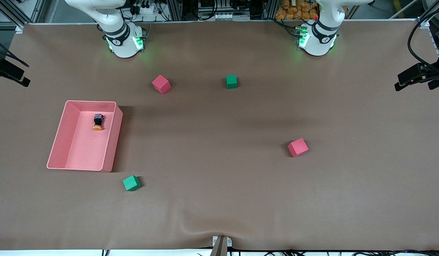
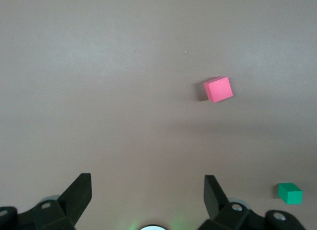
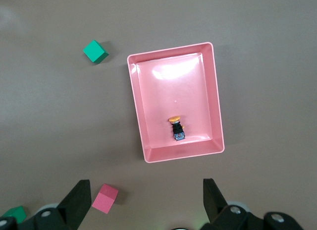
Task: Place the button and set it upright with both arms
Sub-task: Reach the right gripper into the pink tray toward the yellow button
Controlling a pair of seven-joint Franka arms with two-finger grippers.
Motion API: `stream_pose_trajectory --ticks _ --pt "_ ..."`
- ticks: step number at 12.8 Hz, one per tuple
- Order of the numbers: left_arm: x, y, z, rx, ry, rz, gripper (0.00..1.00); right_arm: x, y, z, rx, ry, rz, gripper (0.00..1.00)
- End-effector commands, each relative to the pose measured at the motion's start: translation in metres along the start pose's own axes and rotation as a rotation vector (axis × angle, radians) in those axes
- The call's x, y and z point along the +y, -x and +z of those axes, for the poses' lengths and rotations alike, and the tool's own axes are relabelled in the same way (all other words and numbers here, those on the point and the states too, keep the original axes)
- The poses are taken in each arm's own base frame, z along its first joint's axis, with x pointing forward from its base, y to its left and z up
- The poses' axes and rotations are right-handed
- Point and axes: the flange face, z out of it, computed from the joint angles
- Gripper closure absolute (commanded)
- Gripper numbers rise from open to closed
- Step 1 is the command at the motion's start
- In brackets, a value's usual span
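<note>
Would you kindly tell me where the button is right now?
The button lies on its side inside the pink tray, toward the right arm's end of the table, in the tray's part farther from the front camera.

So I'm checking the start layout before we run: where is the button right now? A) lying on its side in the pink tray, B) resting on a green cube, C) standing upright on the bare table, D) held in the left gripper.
A: the button lies tipped over on the floor of the pink tray, orange cap toward the front camera.
</note>
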Motion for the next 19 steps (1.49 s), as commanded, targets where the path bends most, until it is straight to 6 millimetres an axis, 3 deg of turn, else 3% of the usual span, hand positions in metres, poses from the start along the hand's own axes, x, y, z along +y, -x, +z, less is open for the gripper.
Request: stream_pose_trajectory --ticks 1,8,11,13,15,17,19 --pt "-0.001 -0.002 -0.002 -0.001 0.000 0.022 0.00 -0.001 0.001 -0.004 0.004 0.024 -0.010 0.00" --pt "-0.001 -0.003 0.002 -0.007 0.002 0.020 0.00 -0.004 0.001 0.001 -0.012 0.032 -0.070 0.00" --pt "-0.001 -0.003 0.002 -0.007 0.002 0.022 0.00 0.000 -0.015 0.032 -0.096 0.035 -0.058 0.00" --pt "-0.001 -0.004 0.003 -0.010 0.001 0.020 0.00 -0.004 -0.016 0.039 -0.126 0.041 -0.061 0.00" --pt "-0.001 -0.005 0.006 -0.018 0.001 0.020 0.00 0.004 -0.022 0.067 -0.226 0.056 -0.047 0.00" --pt "-0.004 -0.005 0.006 -0.016 0.001 0.015 0.00 0.016 -0.042 0.120 -0.304 0.064 -0.024 0.00" --pt "-0.002 -0.006 0.007 -0.018 0.001 0.018 0.00 0.009 -0.068 0.176 -0.319 0.068 -0.033 0.00"
